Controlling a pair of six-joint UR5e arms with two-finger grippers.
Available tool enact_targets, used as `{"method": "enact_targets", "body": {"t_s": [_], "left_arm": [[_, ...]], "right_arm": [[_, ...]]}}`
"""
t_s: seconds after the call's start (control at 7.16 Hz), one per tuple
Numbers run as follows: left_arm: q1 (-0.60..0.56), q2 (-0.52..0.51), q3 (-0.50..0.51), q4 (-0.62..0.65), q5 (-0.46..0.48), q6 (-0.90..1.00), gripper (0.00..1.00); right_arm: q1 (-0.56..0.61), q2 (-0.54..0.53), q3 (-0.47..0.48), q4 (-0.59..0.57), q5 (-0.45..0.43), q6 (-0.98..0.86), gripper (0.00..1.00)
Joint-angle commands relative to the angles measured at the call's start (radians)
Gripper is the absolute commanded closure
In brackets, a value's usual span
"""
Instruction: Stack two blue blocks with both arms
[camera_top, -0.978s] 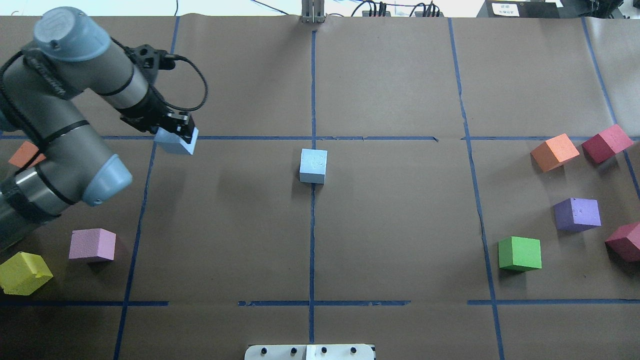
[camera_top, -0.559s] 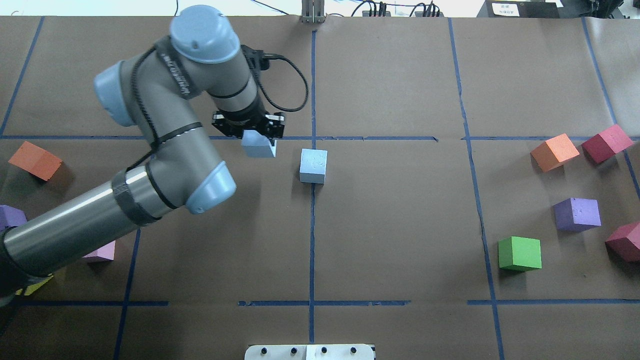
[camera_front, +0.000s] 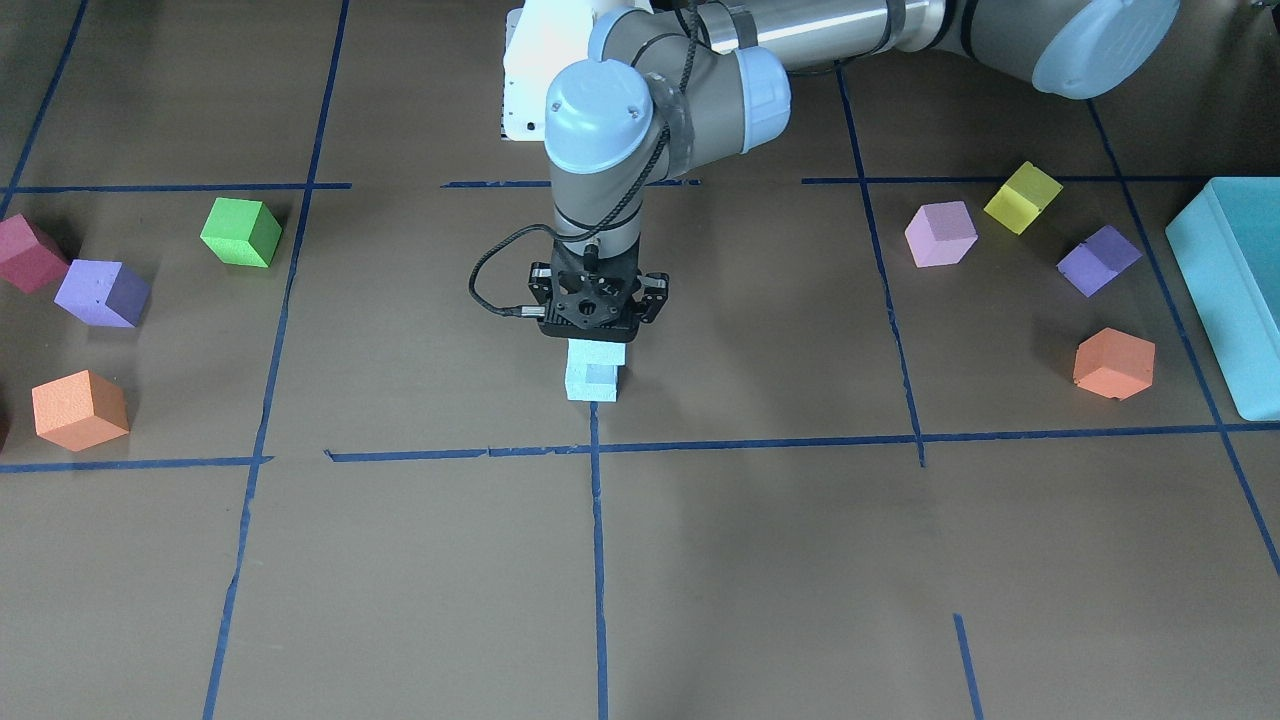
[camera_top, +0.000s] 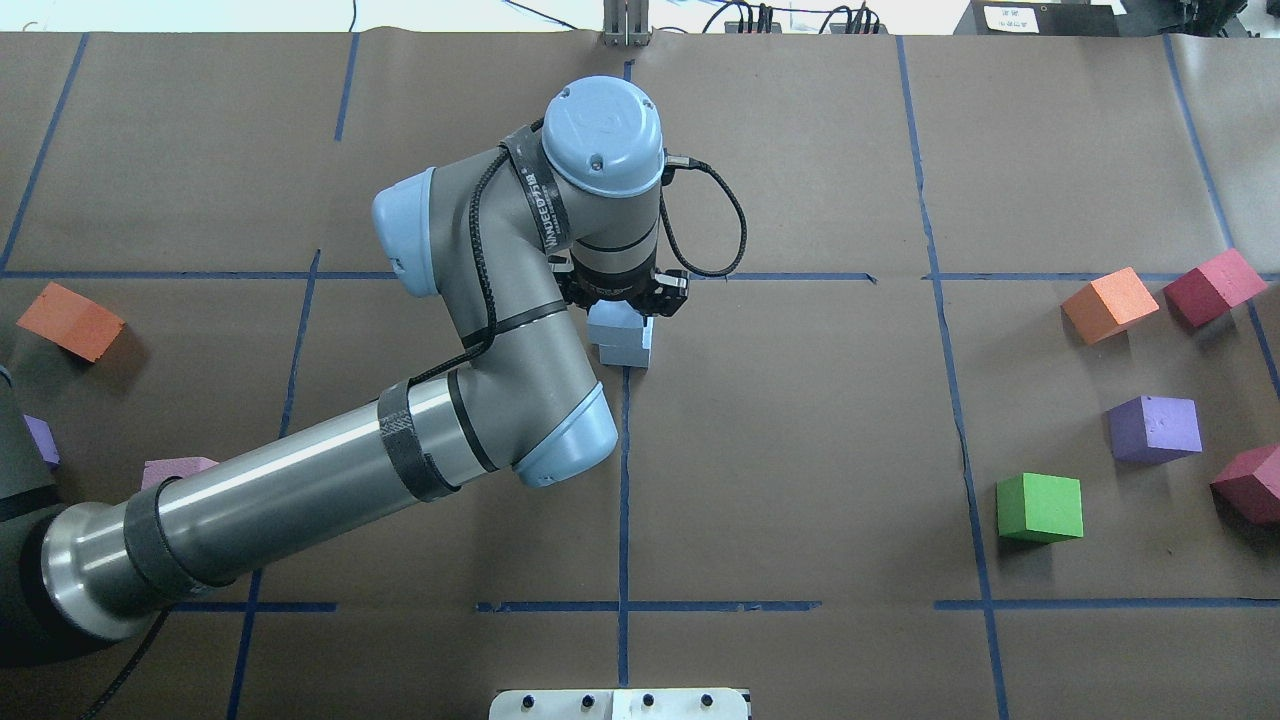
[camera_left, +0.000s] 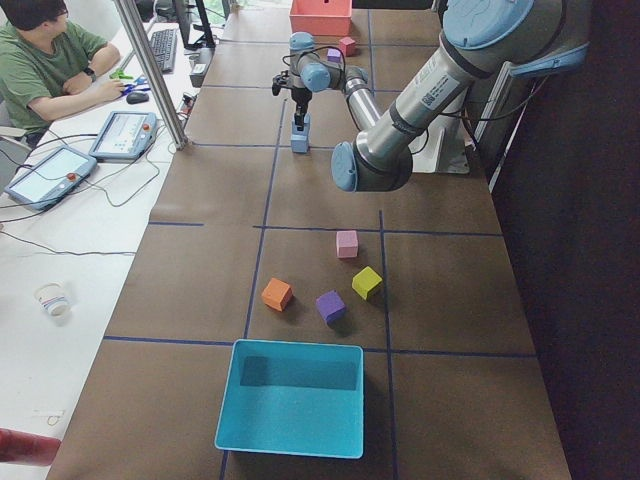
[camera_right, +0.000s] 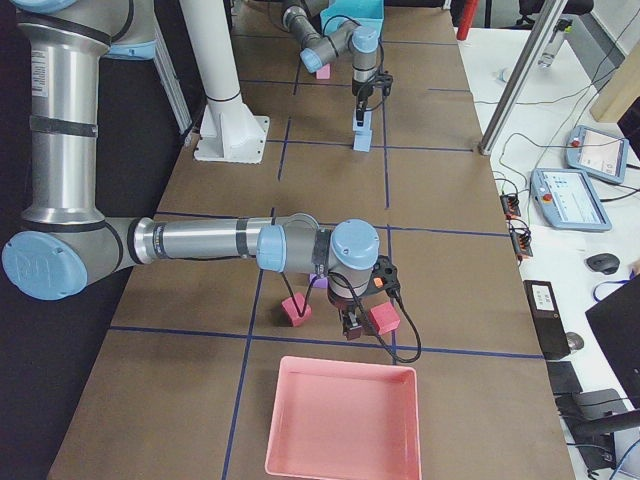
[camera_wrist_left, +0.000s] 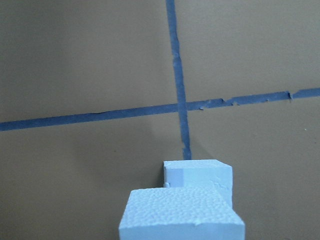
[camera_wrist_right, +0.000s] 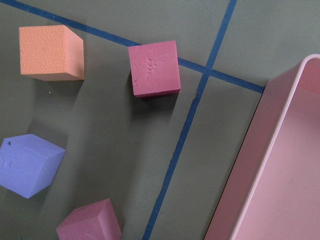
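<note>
step: placing the top block | left gripper (camera_front: 598, 342) clamped on one light-blue foam cube (camera_front: 597, 354), just over second light-blue foam cube (camera_front: 590, 386) mid brown table (camera_front: 800, 550), slightly offset | right gripper (camera_right: 351, 326): far off, can't tell its jaws | next, I'd say: square up, lower, let go

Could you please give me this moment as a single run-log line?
phase: stacking | left gripper: shut on upper blue block, over lower blue block, contact unclear | right gripper: by pink tray, fingers unclear
</note>
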Motion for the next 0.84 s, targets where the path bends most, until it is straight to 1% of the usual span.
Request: {"method": "enact_targets", "body": {"t_s": [0.0,0.28,0.7], "left_arm": [[0.003,-0.052,0.073,-0.004,-0.001,0.008,0.62],[0.000,-0.054,0.100,-0.005,-0.003,0.006,0.62],[-0.001,-0.052,0.118,-0.010,-0.006,0.006,0.56]], "right_arm": [[0.000,0.000,0.000,0.000,0.000,0.000,0.00],[0.000,-0.002,0.000,0.000,0.000,0.000,0.00],[0.000,-0.002,-0.003,0.000,0.000,-0.002,0.00]]}}
